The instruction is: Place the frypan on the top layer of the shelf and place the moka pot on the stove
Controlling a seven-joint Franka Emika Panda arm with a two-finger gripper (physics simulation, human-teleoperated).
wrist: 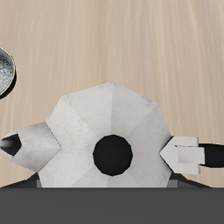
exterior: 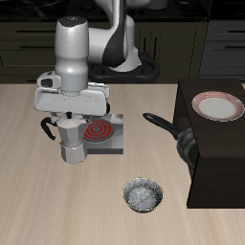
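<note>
Risk lay mainly in the placement: the moka pot [exterior: 72, 142] stood or hung at the stove [exterior: 108, 137] edge, overlapping its near corner rather than the red spiral ring, and if let go there it could, I judged, settle half off the plate and tip. The gripper [exterior: 69, 103] sat directly above the pot; the wrist view looked straight down on the lid and black knob, and the fingers showed only in part, so I could not tell how wide the jaws stood or whether they had hold of the pot. The pot was faceted silver metal, with a pointed spout and a black side handle, likely slippery under a poor grasp. The stove was a flat grey square. The frypan [exterior: 185, 144], black and round with a long straight handle, appeared propped on edge against the side of the shelf [exterior: 222, 158], not on its flat dark top, where a pink-rimmed plate [exterior: 217, 106] took up room. A small shiny bowl [exterior: 143, 195] stood nearer the table's front edge.
</note>
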